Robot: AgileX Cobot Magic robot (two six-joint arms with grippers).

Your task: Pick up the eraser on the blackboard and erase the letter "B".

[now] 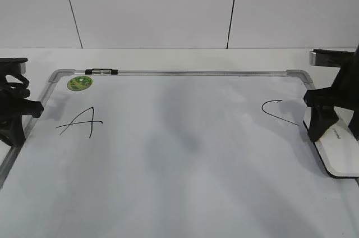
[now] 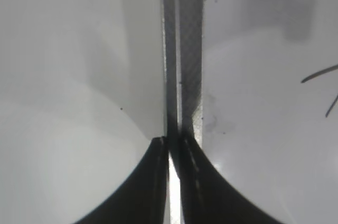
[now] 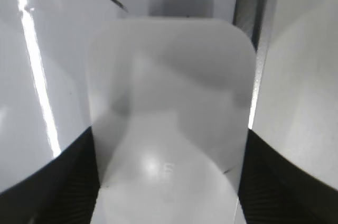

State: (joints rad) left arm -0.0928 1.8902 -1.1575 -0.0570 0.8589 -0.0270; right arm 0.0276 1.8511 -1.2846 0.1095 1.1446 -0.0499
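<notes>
The blackboard (image 1: 185, 154) is a white dry-erase board with a silver frame, lying flat. No letter "B" shows on it; its middle is blank, with a black "A" (image 1: 81, 121) at the left and a "C" (image 1: 277, 111) at the right. The white eraser (image 1: 339, 151) with a black base rests at the board's right edge. My right gripper (image 1: 322, 120) stands over its far end. In the right wrist view the eraser (image 3: 169, 86) fills the gap between the two fingers (image 3: 169, 145), which touch both its sides. My left gripper (image 1: 15, 128) is shut and empty over the left frame (image 2: 182, 49).
A round green sticker (image 1: 79, 83) sits at the board's far left corner, beside a small black clip (image 1: 101, 71) on the top frame. Strokes of the "A" (image 2: 319, 73) show at the right of the left wrist view. A white wall stands behind the table.
</notes>
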